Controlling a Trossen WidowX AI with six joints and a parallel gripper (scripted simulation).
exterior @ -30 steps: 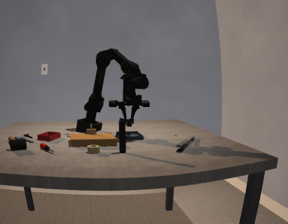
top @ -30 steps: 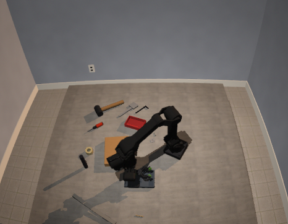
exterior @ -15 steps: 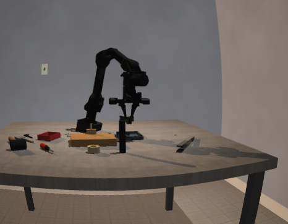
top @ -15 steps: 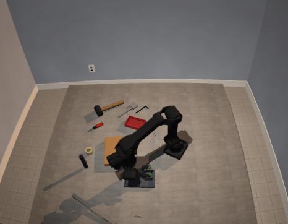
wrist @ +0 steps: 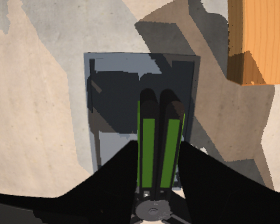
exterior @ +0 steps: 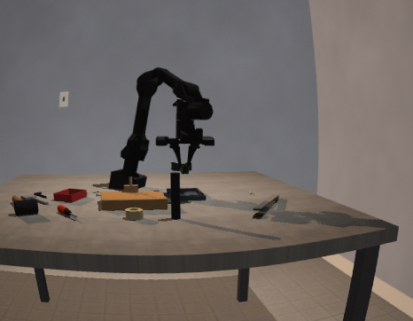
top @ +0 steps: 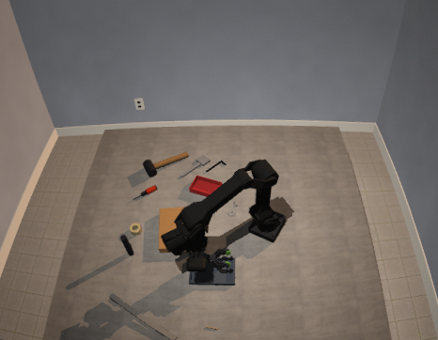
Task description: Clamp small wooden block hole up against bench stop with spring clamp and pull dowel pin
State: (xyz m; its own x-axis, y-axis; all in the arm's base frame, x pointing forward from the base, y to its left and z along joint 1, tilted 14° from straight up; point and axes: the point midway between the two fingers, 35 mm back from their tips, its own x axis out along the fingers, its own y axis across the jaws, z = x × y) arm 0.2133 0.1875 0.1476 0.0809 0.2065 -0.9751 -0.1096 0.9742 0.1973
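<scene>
My gripper (exterior: 181, 166) is shut on the spring clamp (wrist: 157, 152), a black clamp with green grips. It holds the clamp in the air above a dark flat tray (wrist: 138, 99), which also shows in the side view (exterior: 186, 194). In the overhead view the gripper (top: 221, 262) hangs over that tray (top: 212, 276). The small wooden block (exterior: 131, 187) sits on the wooden board (exterior: 134, 200) with its dowel pin (exterior: 130, 180) standing up. The board's corner shows in the wrist view (wrist: 260, 19). In the overhead view the arm hides the block, and I cannot make out the bench stop.
An upright black cylinder (exterior: 175, 196) stands in front of the tray, with a tape roll (exterior: 135, 214) beside it. A red tray (exterior: 70, 194), a screwdriver (exterior: 66, 211) and a hammer (top: 164, 163) lie to the left. A long dark bar (exterior: 265, 207) lies at the right.
</scene>
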